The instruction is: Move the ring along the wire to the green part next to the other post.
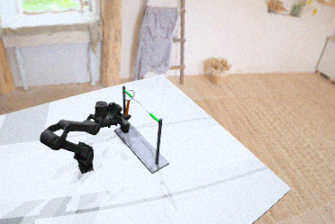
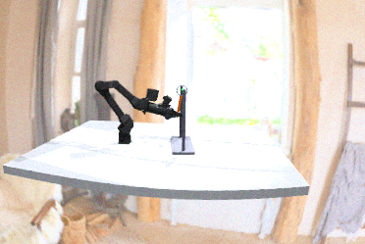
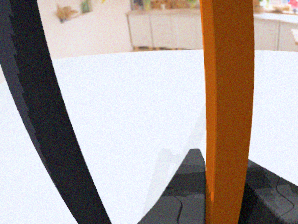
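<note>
The ring (image 1: 134, 94) is around the far green part (image 1: 126, 92) of the wire, beside the far post (image 1: 123, 100). In the exterior view the ring (image 2: 177, 90) shows nearly face-on, with green inside it. Its orange handle (image 1: 127, 107) (image 2: 180, 103) (image 3: 230, 90) hangs down, slightly tilted. My gripper (image 1: 128, 117) (image 2: 180, 115) (image 3: 206, 157) is shut on the handle's lower part. The thin grey wire (image 1: 141, 105) runs to the near green part (image 1: 154, 117) at the near post (image 1: 158, 143) (image 2: 183, 128). Exact ring-to-wire contact is too small to tell.
The posts stand on a grey base plate (image 1: 149, 156) (image 2: 182, 153) on the white table (image 1: 216, 161) (image 2: 123, 170). A dark post (image 3: 47, 95) passes close on the left in the wrist view. The arm reaches in from the left in the top and exterior views.
</note>
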Tool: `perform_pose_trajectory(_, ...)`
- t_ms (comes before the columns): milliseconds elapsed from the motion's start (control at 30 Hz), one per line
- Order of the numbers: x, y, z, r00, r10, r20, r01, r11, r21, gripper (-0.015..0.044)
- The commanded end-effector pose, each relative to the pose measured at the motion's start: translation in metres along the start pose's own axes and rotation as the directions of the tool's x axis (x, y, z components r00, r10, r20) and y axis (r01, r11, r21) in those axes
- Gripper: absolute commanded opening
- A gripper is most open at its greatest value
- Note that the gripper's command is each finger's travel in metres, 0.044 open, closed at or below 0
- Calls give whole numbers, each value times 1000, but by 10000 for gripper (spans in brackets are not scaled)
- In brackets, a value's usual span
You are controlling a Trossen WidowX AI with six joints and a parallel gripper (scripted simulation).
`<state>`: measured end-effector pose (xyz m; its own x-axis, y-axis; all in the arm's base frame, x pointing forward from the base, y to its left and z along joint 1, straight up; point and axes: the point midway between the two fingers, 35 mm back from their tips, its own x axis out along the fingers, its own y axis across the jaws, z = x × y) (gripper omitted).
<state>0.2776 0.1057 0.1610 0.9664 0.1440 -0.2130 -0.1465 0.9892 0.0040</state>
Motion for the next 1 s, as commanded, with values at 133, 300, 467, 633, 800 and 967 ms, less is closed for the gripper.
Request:
perform_pose_trajectory(133,3,1,-8,1000,-4,2,4,1000,7,-150)
perform_pose_trajectory(300,4,1,-16,1000,-4,2,4,1000,7,-150)
perform_pose_trajectory(467,5,1,-18,1000,-4,2,4,1000,7,-150)
perform_pose_trajectory(633,5,1,-18,1000,-4,2,4,1000,7,-150)
perform_pose_trajectory(800,5,1,-18,1000,-4,2,4,1000,7,-150)
perform_pose_trajectory(967,5,1,-18,1000,-4,2,4,1000,7,-150)
